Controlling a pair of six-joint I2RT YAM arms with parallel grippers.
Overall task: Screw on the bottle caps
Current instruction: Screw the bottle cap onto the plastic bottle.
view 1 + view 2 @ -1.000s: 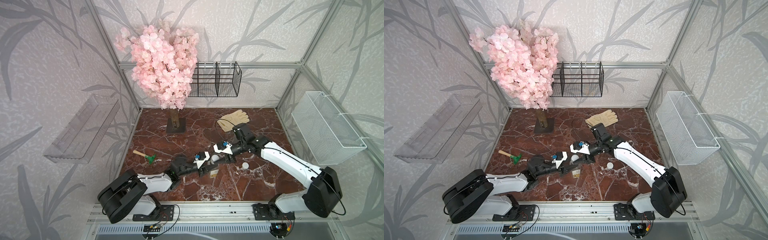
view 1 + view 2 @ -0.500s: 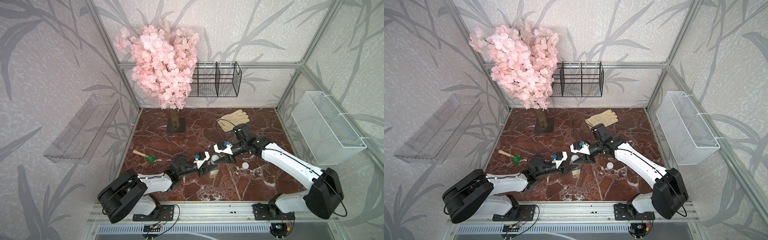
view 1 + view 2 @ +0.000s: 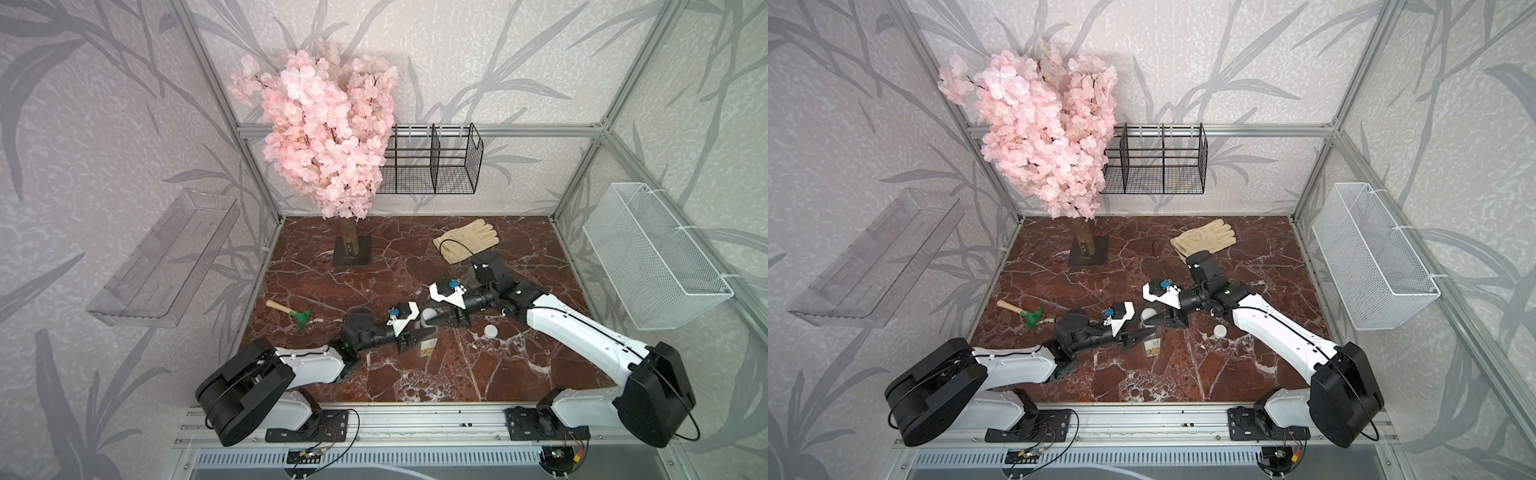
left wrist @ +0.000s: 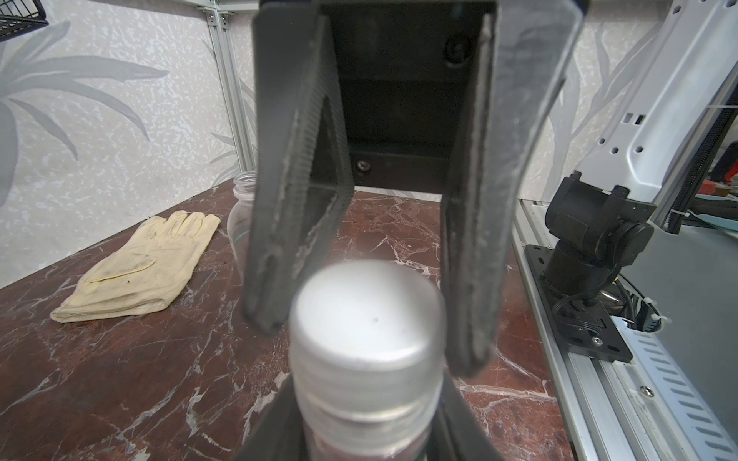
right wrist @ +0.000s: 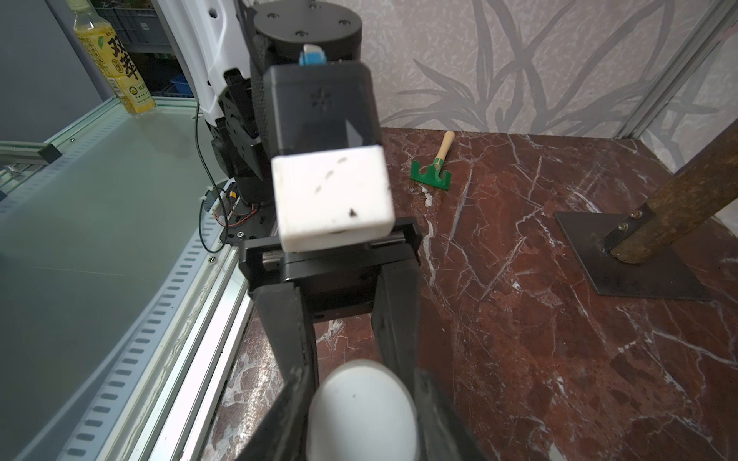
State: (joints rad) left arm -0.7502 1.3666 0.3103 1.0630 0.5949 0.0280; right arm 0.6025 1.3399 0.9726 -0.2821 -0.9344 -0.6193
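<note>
Left wrist view: right pincer (image 4: 369,339) pinches cap (image 4: 367,311) atop bottle (image 4: 367,423) clamped by left pincer (image 4: 365,439).

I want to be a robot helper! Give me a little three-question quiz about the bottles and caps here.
1. True or false: the right gripper is shut on the white cap sitting on the bottle that the left gripper holds.
2. Where is the spare cap? A) in the white basket B) on the table C) under the tree
3. Fill in: the other bottle, near the glove, has ___ cap on it.
Key: 1 true; 2 B; 3 no.
</note>
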